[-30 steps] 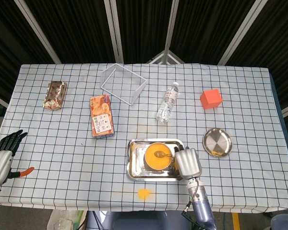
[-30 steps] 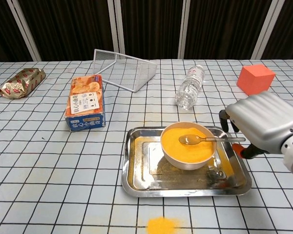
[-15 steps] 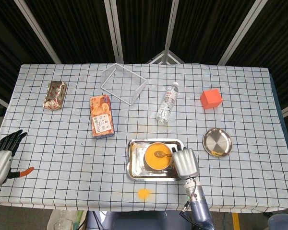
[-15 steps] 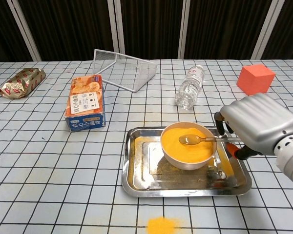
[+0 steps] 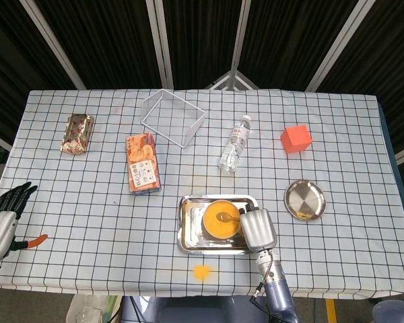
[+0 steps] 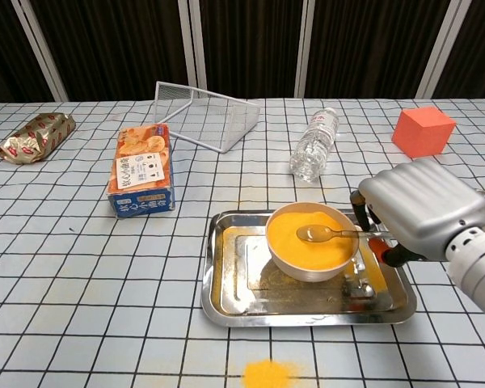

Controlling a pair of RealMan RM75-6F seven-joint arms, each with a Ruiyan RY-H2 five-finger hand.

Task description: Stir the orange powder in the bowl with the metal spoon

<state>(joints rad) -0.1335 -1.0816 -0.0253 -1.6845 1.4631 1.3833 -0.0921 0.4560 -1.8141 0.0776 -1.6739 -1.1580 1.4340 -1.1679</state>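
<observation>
Crowding the tray's [image 6: 226, 299] right rim, right hand [image 6: 424, 212] reaches the spoon [image 6: 327, 234].

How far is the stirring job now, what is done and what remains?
Done: the metal spoon lies with its scoop on the orange powder in the bowl, handle over the rim. In hand: the right hand is at the handle end; whether its fingers grip it is hidden. Left: the stirring itself; the powder surface looks smooth. The left hand is idle at the table edge.
</observation>
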